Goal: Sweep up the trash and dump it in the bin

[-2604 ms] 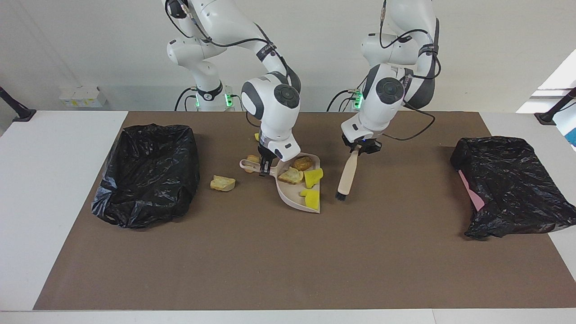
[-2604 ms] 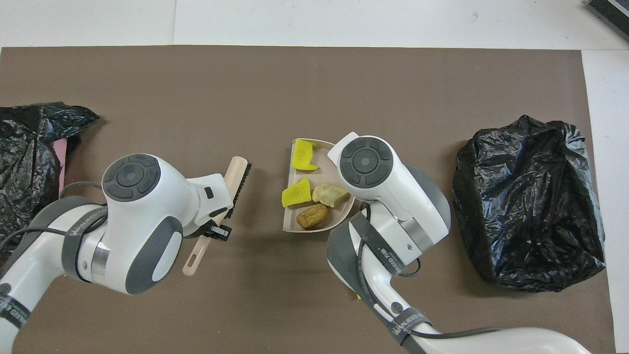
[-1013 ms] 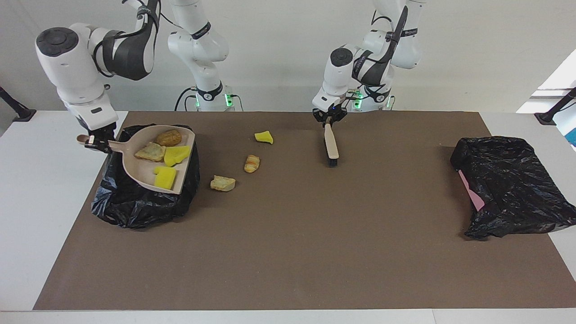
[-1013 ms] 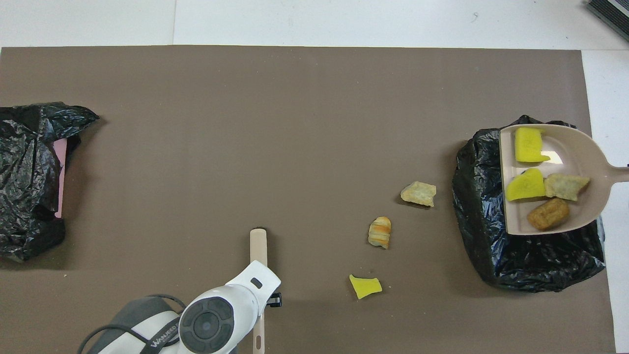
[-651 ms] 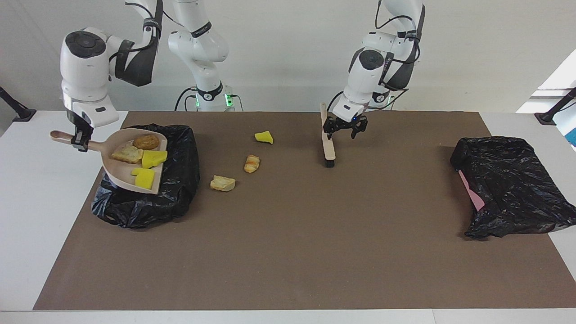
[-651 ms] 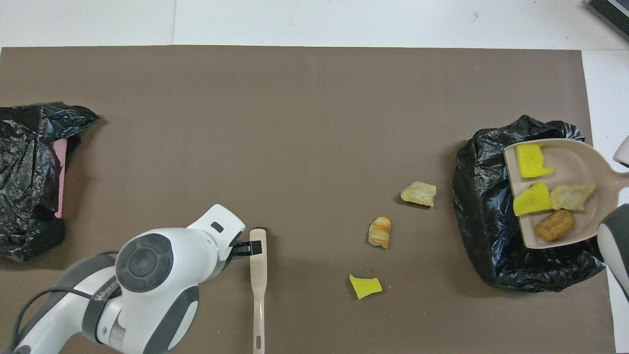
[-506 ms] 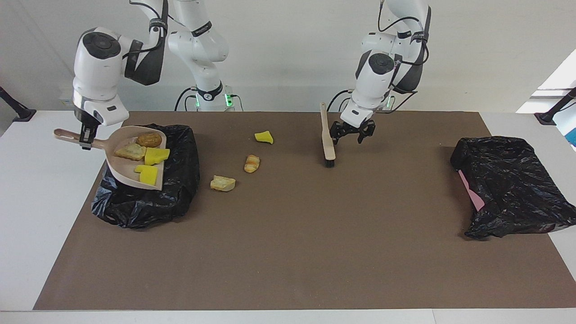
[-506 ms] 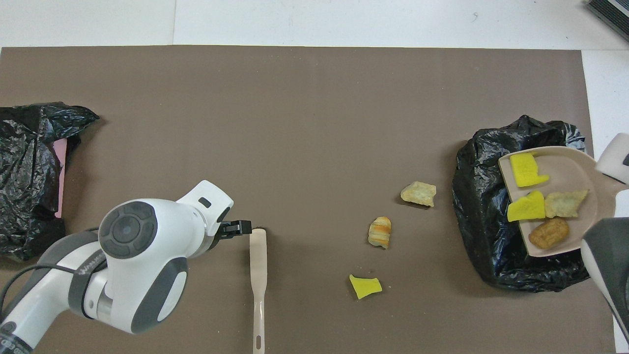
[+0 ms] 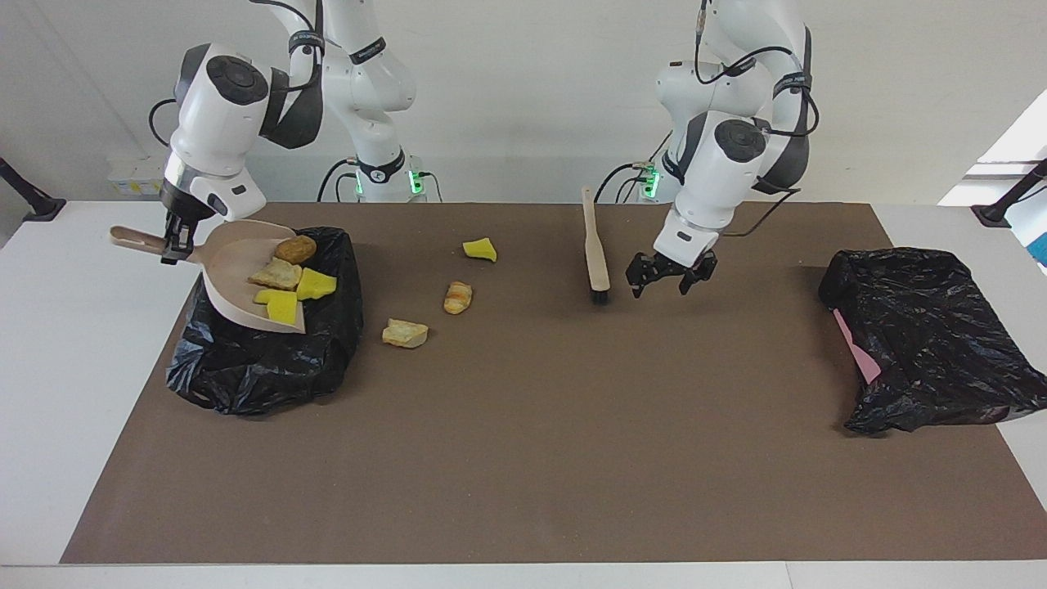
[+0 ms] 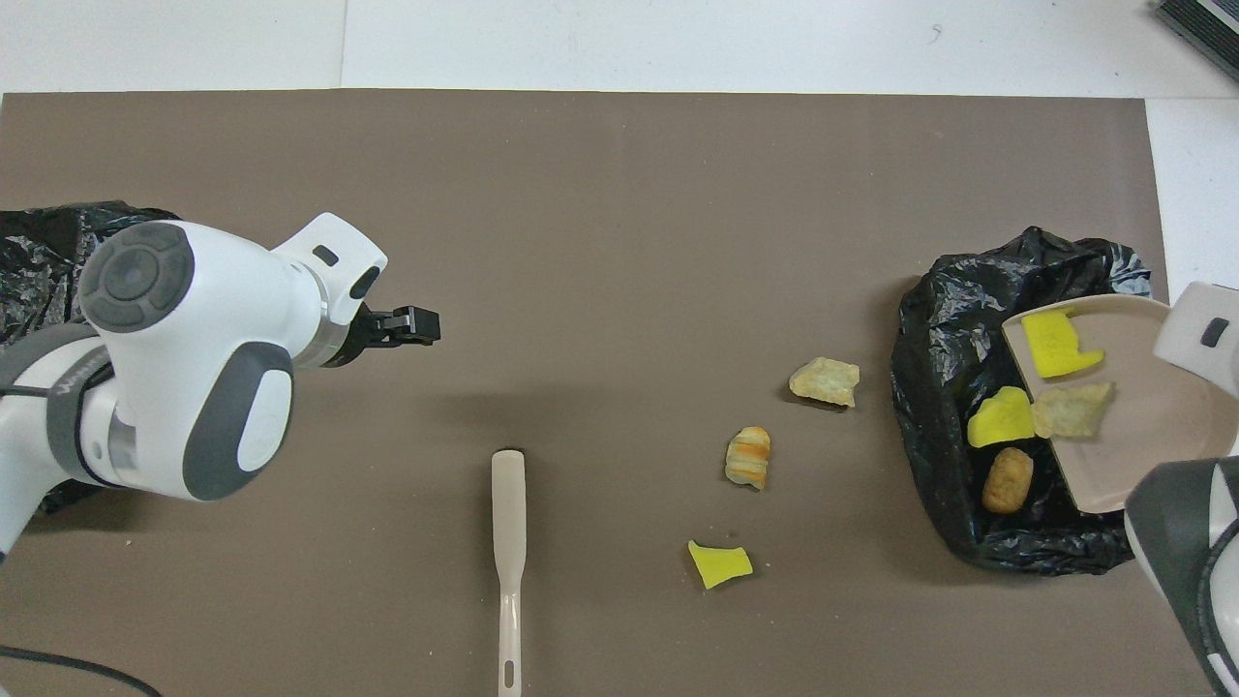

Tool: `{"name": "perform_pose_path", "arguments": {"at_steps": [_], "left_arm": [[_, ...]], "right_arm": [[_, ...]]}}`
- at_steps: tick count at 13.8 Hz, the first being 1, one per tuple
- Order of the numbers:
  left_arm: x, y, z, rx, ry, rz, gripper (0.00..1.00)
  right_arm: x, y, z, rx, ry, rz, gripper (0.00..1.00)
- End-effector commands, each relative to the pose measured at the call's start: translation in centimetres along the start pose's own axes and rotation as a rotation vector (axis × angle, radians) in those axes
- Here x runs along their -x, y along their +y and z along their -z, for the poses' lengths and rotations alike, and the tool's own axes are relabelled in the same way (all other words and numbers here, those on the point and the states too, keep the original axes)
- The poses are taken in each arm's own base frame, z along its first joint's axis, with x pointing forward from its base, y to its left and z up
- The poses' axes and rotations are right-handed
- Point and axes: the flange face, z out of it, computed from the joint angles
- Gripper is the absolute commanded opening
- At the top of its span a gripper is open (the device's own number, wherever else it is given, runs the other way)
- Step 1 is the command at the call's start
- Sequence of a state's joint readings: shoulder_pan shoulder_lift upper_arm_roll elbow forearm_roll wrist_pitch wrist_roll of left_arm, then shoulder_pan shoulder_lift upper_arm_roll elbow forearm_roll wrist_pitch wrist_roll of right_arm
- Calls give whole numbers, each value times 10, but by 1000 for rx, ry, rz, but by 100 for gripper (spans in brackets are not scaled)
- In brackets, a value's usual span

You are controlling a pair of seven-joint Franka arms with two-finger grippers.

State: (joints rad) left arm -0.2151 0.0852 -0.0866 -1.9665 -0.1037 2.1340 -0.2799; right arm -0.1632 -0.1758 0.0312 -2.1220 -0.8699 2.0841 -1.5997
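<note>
My right gripper [image 9: 174, 244] is shut on the handle of the beige dustpan [image 9: 237, 262], which tilts over the black-bagged bin [image 9: 270, 360]. Several pieces of trash slide at the pan's lip: yellow sponge chunks [image 9: 315, 285], a tan lump [image 9: 276, 276] and a brown lump [image 9: 294, 248]. Three scraps lie on the mat: a yellow one [image 9: 479, 249], a striped one [image 9: 458, 296] and a tan one [image 9: 405, 333]. The brush [image 9: 595, 254] lies flat on the mat. My left gripper [image 9: 671, 278] hangs open and empty over the mat beside the brush's bristle end.
A second black-bagged bin [image 9: 924, 343] with a pink patch showing [image 9: 855, 352] sits at the left arm's end of the brown mat [image 9: 523, 458]. White table shows around the mat.
My left gripper let go of the brush, which now lies on the mat, and drew away toward the left arm's end. The right gripper tipped the dustpan steeper; the trash slid toward its lip.
</note>
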Motion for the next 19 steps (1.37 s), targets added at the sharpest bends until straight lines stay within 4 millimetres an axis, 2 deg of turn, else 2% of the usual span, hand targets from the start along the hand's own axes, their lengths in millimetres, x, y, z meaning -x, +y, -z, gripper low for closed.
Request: {"name": "perform_pose_path", "arguments": {"at_steps": [1, 4, 7, 9, 10, 12, 13, 15, 19], "left_arm": [[-27, -37, 37, -12, -19, -57, 100], [-34, -61, 79, -19, -46, -84, 100], [-31, -63, 124, -76, -89, -116, 100], [-24, -88, 147, -77, -89, -118, 100], [-20, -93, 157, -79, -82, -117, 100], [-17, -95, 169, -84, -87, -111, 100], [-17, -90, 182, -81, -81, -120, 100], [-12, -90, 176, -81, -90, -125, 100], [-9, -91, 178, -97, -76, -149, 100]], "right_arm": [[6, -5, 6, 5, -108, -62, 0], [2, -2, 26, -50, -206, -84, 0], [-6, 1, 47, -74, -279, -107, 0], [-12, 1, 65, -86, -332, -107, 0], [-13, -3, 70, -107, -354, -114, 0], [-17, -9, 81, -119, -381, -127, 0], [-20, -8, 85, -117, -389, -123, 0], [-22, -5, 94, -101, -430, -109, 0], [-22, -5, 98, -96, -452, -104, 0]]}}
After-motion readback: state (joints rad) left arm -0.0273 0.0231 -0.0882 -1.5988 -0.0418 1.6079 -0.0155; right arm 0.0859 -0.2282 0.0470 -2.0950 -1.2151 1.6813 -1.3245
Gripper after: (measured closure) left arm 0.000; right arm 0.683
